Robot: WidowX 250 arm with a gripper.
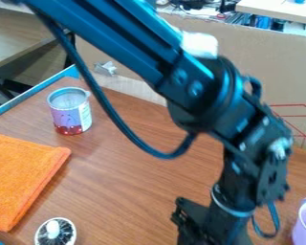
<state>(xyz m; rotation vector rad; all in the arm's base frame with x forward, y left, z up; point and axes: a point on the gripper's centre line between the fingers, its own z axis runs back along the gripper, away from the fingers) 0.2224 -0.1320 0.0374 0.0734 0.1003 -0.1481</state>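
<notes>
- The orange cloth (21,179) lies flat and folded, and serves as the landmark here.
- Beyond the cloth's far edge, toward its right corner, stands an upright open can (69,112). Its side is purple with thin dark lines, with a white label patch to the right and a red band around the base. The rim shows a pale grey inner wall; what lies at the bottom cannot be made out.
- Well to the right of the cloth, cut by the view's edge, is a lavender cup (305,226) with its handle raised toward the far side; its contents cannot be told. It is the thing nearest the tool (197,227), apart from it.
- Just to the right of the cloth's near end sits a round brush-like piece (55,232) with a white rim, dark bristles and a white knob.
- The tool is low over the desk (133,177), to the right of the cloth; whether it is released or clenched cannot be told.
- The desk has brown wood grain; a blue strip (27,94) edges it beyond the cloth.
- Farther beyond the cloth, a cardboard panel (251,57) bears red lines at right, with cluttered tables behind.
</notes>
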